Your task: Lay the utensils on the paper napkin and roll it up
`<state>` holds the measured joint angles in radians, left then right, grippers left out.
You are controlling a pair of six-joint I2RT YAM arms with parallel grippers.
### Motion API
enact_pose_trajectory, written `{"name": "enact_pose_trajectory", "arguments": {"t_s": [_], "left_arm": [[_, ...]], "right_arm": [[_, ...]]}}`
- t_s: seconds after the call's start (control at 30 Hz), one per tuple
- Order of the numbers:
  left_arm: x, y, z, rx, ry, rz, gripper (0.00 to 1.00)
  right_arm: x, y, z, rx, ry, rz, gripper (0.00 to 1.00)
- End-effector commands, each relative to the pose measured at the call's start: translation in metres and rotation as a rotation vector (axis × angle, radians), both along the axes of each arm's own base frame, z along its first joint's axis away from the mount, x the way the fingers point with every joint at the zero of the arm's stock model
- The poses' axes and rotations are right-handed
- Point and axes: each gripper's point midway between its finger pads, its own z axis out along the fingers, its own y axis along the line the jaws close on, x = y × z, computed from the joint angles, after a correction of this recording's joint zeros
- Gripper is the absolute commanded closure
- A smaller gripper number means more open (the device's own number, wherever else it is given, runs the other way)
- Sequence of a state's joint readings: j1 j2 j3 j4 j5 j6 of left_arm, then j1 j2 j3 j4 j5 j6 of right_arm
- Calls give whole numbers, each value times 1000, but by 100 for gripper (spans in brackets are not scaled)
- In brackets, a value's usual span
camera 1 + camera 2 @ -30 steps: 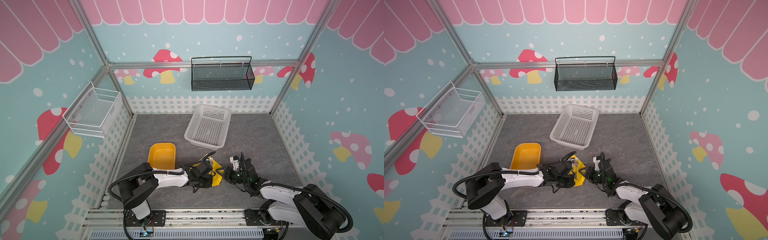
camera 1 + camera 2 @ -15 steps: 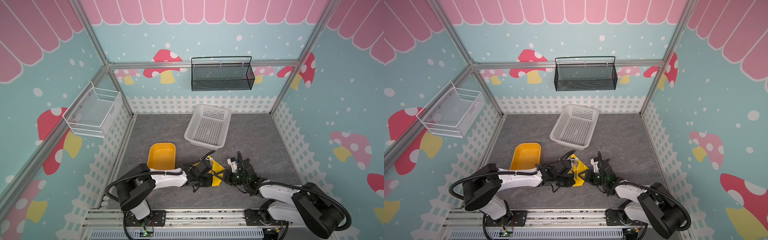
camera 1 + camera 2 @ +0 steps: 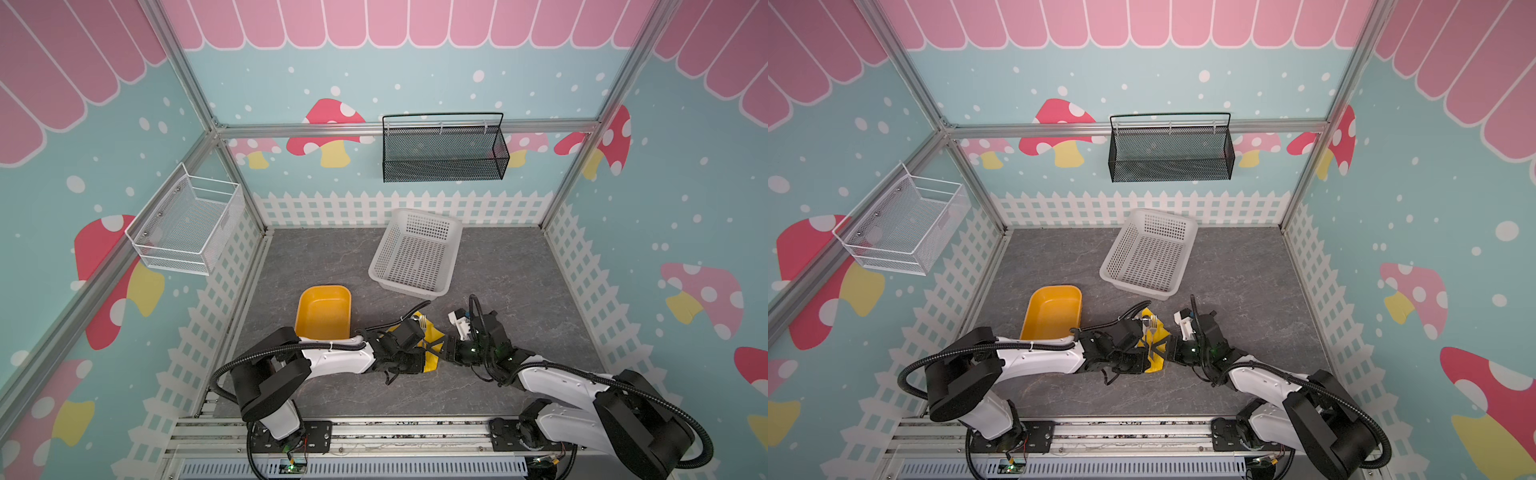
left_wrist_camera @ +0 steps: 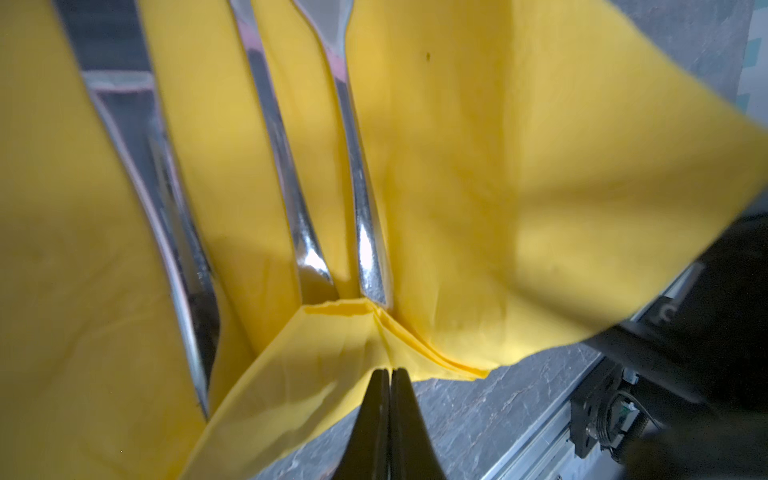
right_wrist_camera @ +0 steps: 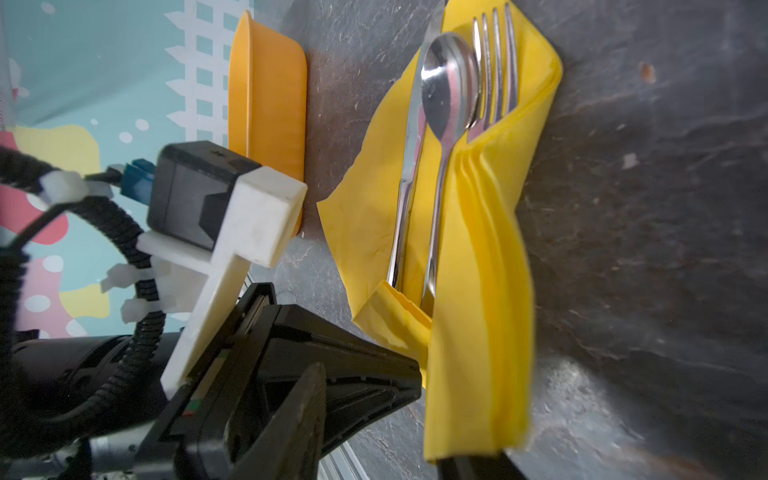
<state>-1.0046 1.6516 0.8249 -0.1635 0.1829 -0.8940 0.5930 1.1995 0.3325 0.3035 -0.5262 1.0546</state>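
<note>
The paper napkin (image 5: 478, 249) lies on the grey table (image 3: 519, 270) directly ahead of the left claw (image 4: 390, 374). The three utensils rest side by side on it, knife (image 5: 409, 166), spoon (image 5: 451, 79) and fork (image 5: 496, 62), with their handles pointing back toward that claw's tips. The left claw is shut tight on the napkin's nearest corner, which is turned up over the handle ends. The right claw (image 3: 444, 352) has edged in over the last second and now sits against the napkin's side, its jaws partly apart and pinching nothing. The flap on its side stands off the table and folds across the fork's handle. Whether that flap is hooked on a finger or merely resting there cannot be told. Placing appears finished and the wrap looks barely begun. The two claws meet nose to nose at the near corner, and in a top view their fingers seem to cross, so each crowds the other's path for rolling. An orange tray (image 3: 324, 309) sits just off the left claw's outer side. A white basket (image 3: 415, 253) stands well beyond both claws, clear of the work.
</note>
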Motion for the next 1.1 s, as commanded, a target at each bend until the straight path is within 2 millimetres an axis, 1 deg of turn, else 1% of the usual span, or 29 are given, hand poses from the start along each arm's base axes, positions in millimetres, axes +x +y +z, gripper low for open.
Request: {"name": "enact_pose_trajectory", "arguments": {"t_s": [0.0,0.17,0.23,0.3,0.4,0.5,0.57,0.67,0.87,1.07], "left_arm": [[0,2,1,-3,-10,12,93],[-1,2,2,-5,-12,13,93],[-1,3,1,-4,-11,15,93],[-1,3,0,0,-10,15,93],[-1,3,-1,1,-8,14,94],[-1,3,-4,8,-4,14,95],[-1,3,-7,13,0,14,95],[-1,2,-9,11,0,17,95],[1,0,-14,9,2,25,95],[0,2,-22,7,14,46,97]], "right_arm": [[0,-3,-12,-102,20,3,55],[2,-5,-19,-146,36,-9,57],[3,-5,-20,-152,34,-12,62],[3,-5,-21,-152,39,-15,70],[2,-3,-18,-139,39,-7,77],[3,-1,-13,-127,36,-1,80],[3,1,-10,-120,29,5,80],[4,3,-7,-111,29,11,84],[2,9,-2,-92,26,39,86],[1,12,-1,-89,19,50,88]]}}
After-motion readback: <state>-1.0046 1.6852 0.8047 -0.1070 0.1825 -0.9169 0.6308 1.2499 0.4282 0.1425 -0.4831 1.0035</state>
